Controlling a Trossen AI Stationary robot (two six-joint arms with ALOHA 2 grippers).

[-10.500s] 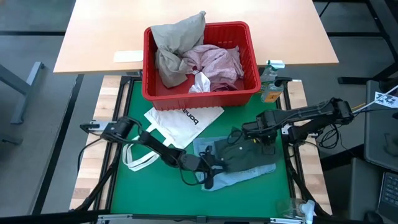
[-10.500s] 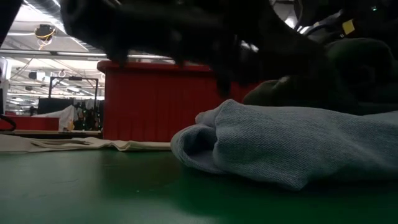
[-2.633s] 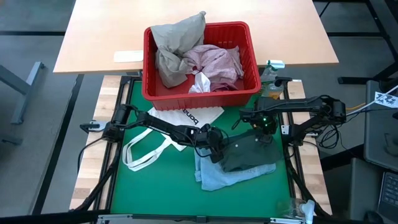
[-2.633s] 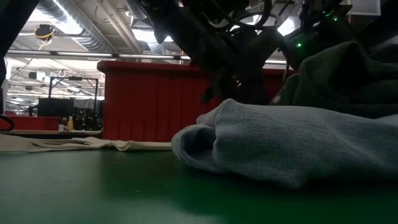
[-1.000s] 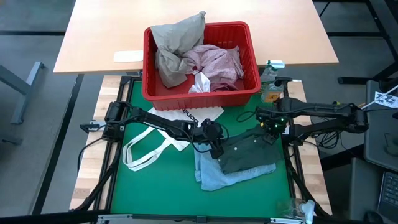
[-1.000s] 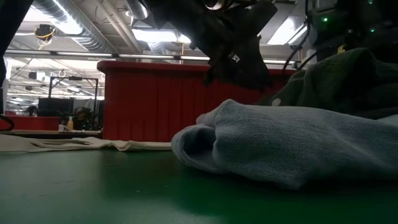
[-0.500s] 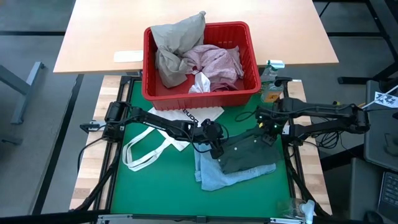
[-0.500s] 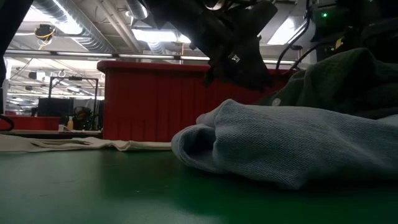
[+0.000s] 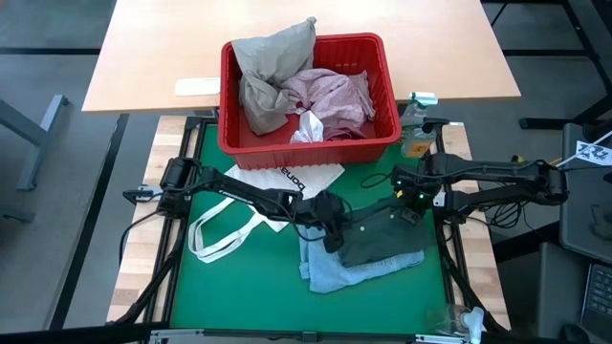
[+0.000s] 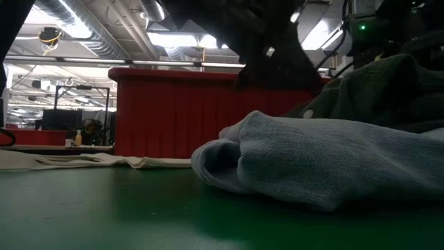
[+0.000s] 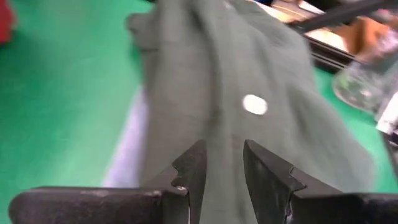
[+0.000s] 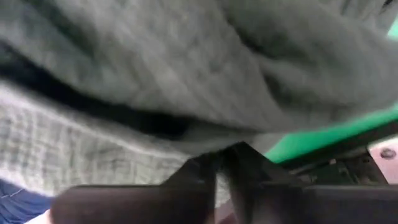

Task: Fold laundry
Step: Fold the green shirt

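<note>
A dark grey-green garment (image 9: 382, 237) lies crumpled on a light blue garment (image 9: 330, 272) on the green mat, right of centre. My right gripper (image 9: 411, 208) is shut on the dark garment's far right edge. My left gripper (image 9: 337, 233) stands at that garment's left edge, its fingers a little apart (image 11: 222, 155) with the cloth (image 11: 249, 74) and a white button ahead of them. In the low view the blue garment (image 10: 312, 160) lies in front and the dark one (image 10: 388, 83) is heaped behind it. Beige (image 9: 268, 67), pink (image 9: 330, 96) and white (image 9: 308, 126) pieces lie in the red basket. My right gripper pinches a fold at the dark garment's far right edge (image 12: 205, 140) between its two fingertips. The fingers come steeply from above, pointing down. The rest of the garment lies slack on the blue one. My left gripper is just over the dark garment's left edge; I cannot tell whether it touches the cloth.
The red slotted basket (image 9: 306, 148) stands at the mat's far edge. A white tote bag with black lettering (image 9: 277, 186) lies left of the garments, its handles trailing toward the left. A spray bottle (image 9: 416, 129) stands right of the basket. Bare green mat lies near and left.
My right gripper has tipped further down onto the dark garment's far right edge. My left gripper has tipped a little at the garment's left edge. Both garments lie as before.
</note>
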